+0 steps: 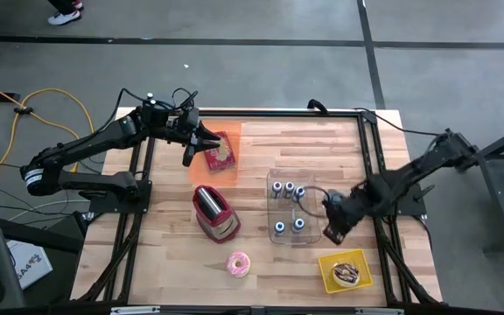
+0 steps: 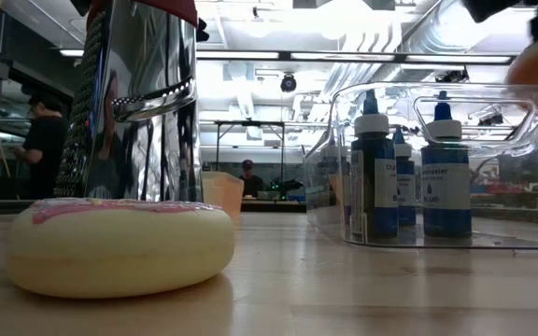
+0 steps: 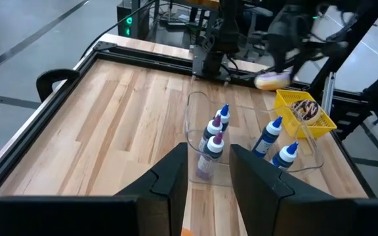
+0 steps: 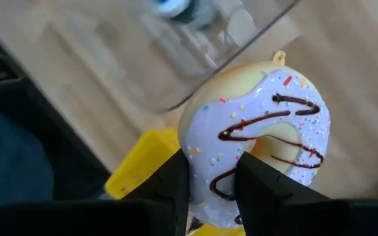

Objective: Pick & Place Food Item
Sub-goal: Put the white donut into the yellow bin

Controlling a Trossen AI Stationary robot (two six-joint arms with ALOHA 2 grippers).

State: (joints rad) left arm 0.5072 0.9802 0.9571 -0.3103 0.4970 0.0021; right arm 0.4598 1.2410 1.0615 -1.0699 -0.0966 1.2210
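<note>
My right gripper (image 1: 332, 229) is shut on a donut with lilac icing and chocolate drizzle (image 4: 261, 124). It hangs above the table between the clear bin (image 1: 289, 208) and the yellow tray (image 1: 346, 269). The tray holds a chocolate donut (image 1: 348, 274). A pink-iced donut (image 1: 238, 263) lies flat on the table near the front edge. My left gripper (image 1: 191, 147) is open and empty, at the left side of the orange tray (image 1: 227, 133), which holds a red item with a gold design. My right gripper pinches the lilac donut between its two fingers at the part of the ring nearest the wrist (image 4: 215, 187). The rest of the ring sticks out past the fingertips, iced face toward the wrist camera. The donut is lifted clear of the table.
A red and chrome grater (image 1: 214, 212) stands at mid-table. The clear bin holds several blue-capped bottles (image 1: 287, 191). A black frame (image 1: 366, 157) runs along the table's sides. People show in the room beyond (image 2: 40, 140).
</note>
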